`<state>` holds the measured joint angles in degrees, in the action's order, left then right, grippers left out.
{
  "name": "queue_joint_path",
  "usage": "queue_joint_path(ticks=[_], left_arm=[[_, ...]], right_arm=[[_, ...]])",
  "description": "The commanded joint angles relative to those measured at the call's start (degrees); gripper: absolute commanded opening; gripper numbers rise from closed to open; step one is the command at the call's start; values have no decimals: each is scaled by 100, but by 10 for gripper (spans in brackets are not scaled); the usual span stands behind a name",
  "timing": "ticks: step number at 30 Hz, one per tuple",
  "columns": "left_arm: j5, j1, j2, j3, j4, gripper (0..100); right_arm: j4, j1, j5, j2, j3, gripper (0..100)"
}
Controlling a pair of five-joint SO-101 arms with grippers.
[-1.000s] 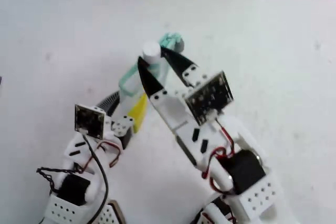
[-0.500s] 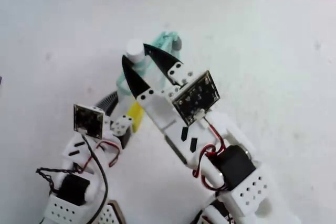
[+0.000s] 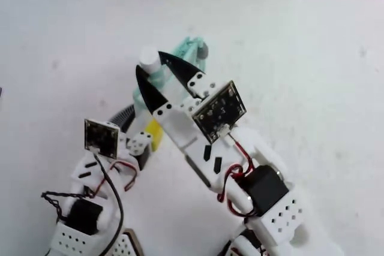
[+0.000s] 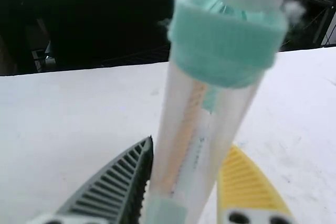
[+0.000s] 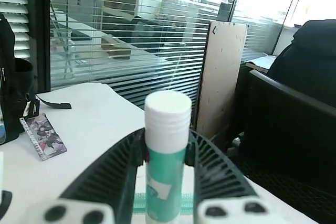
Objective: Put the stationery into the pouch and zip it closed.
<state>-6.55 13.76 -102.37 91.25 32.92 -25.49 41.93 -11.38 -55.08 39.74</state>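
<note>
One white table [image 3: 312,58]: it bears both arms, and the pouch sits between them near its middle.
Right gripper [image 5: 167,135]: my black fingers are clamped on the glue stick just under its cap, right at the pouch's mouth.
Left gripper [image 4: 191,145]: the grey and yellow fingers pinch the pouch's lower body from both sides, with the mouth pointing away from the wrist. I would leave this grip firm as the anchor.
Clear plastic pouch with mint-green trim [image 4: 226,40]: it is held at a slant. I cannot tell whether its far end touches the table. A long orange item [image 4: 186,129] shows through the wall.
White-capped glue stick with a teal label [image 3: 149,58]: it stands at the pouch's mint band. I judge its lower end is at or just inside the opening, though the band hides how far.
Step in hand, as I read it: feeding the stick in.
Doing it well: I would line the stick up with the pouch's long axis and push slowly. I would release only once the body is past the band, so it cannot tip out or drag the trim inward.
</note>
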Motion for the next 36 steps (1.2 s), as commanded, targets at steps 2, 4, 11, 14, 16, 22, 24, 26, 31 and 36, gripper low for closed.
queue_joint_path(ticks=[2, 4, 11, 14, 16, 22, 24, 26, 31, 36], left_arm=[[-62, 4, -48, -237, -176, 199], [-62, 4, -48, -237, -176, 199], [-53, 4, -48, -237, -176, 199], [-44, 4, -48, -237, -176, 199], [-44, 4, -48, -237, -176, 199], [-35, 4, -48, -237, -185, 199], [-35, 4, -48, -237, -185, 199], [-35, 4, -48, -237, -176, 199], [-35, 4, -48, -237, -176, 199], [-35, 4, -48, -246, -176, 201]], right_arm=[[400, 66, 53, 233, -79, 17], [497, 66, 53, 365, -97, 16], [532, 66, 53, 822, -114, 16], [514, 40, 53, 708, -343, 16], [426, 31, 53, 585, -527, 16], [233, 57, 53, 435, -712, 16], [277, 57, 53, 505, -730, 16], [497, 57, 44, 620, -721, 16], [980, 57, 26, 1042, -721, 16], [1209, 57, 26, 1367, -730, 16]])
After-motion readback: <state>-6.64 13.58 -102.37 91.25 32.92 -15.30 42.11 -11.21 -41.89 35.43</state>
